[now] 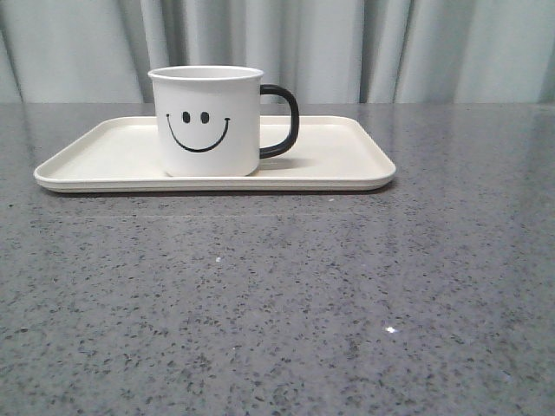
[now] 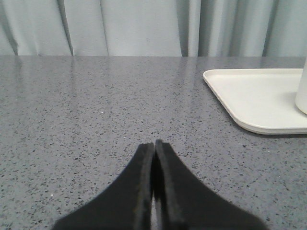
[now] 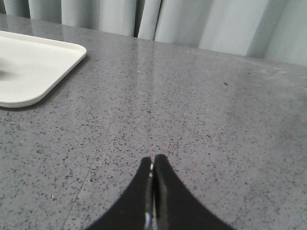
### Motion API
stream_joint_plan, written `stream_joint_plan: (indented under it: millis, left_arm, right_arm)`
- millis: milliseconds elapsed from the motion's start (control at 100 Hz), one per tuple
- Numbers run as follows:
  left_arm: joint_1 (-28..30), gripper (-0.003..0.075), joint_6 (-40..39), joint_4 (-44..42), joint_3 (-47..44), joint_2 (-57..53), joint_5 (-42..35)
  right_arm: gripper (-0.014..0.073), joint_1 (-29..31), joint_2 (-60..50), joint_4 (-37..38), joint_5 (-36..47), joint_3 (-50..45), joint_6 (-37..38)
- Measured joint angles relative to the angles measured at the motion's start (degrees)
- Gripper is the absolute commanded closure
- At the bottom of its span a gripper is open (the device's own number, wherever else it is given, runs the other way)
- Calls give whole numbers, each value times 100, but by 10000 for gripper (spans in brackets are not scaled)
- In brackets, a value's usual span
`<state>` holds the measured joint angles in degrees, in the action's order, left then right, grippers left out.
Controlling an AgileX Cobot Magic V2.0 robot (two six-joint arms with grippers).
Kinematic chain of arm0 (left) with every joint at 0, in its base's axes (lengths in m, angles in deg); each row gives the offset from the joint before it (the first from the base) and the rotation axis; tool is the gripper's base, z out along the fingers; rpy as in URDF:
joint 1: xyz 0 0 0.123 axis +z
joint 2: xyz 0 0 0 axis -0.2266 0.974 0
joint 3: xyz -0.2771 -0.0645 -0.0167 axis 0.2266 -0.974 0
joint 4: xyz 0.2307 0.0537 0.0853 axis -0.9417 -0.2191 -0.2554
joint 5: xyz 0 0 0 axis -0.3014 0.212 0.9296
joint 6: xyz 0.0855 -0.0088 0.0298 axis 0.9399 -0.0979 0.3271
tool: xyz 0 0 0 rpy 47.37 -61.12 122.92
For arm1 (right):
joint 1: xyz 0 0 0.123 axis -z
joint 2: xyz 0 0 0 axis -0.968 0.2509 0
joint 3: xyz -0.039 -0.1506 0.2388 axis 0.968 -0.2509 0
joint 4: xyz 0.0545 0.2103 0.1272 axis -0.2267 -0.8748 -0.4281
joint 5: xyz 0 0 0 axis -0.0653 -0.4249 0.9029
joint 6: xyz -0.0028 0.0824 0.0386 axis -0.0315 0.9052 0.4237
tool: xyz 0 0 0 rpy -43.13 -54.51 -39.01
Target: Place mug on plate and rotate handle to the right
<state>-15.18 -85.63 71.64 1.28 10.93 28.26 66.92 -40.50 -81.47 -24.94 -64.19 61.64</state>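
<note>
The white mug [image 1: 208,121] with a black smiley face stands upright on the cream plate [image 1: 347,165], left of the plate's middle. Its black handle [image 1: 282,121] points to the right. Neither gripper shows in the front view. In the left wrist view my left gripper [image 2: 154,143] is shut with nothing in it, above bare table; a corner of the plate [image 2: 254,96] and a sliver of the mug [image 2: 302,91] lie some way off. My right gripper [image 3: 153,158] is shut and empty over the table, apart from a plate corner [image 3: 33,67].
The grey speckled table [image 1: 277,303] stretches from the plate to the near edge. Pale curtains [image 1: 390,43] hang behind the table's far edge.
</note>
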Motion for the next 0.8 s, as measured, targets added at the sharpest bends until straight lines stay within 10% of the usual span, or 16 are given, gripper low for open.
stream_joint_plan:
  millis: [800]
  left_arm:
    - [0, 740, 0, 0, 0, 0, 0]
  right_arm:
    - [659, 0, -923, -404, 22, -681, 13]
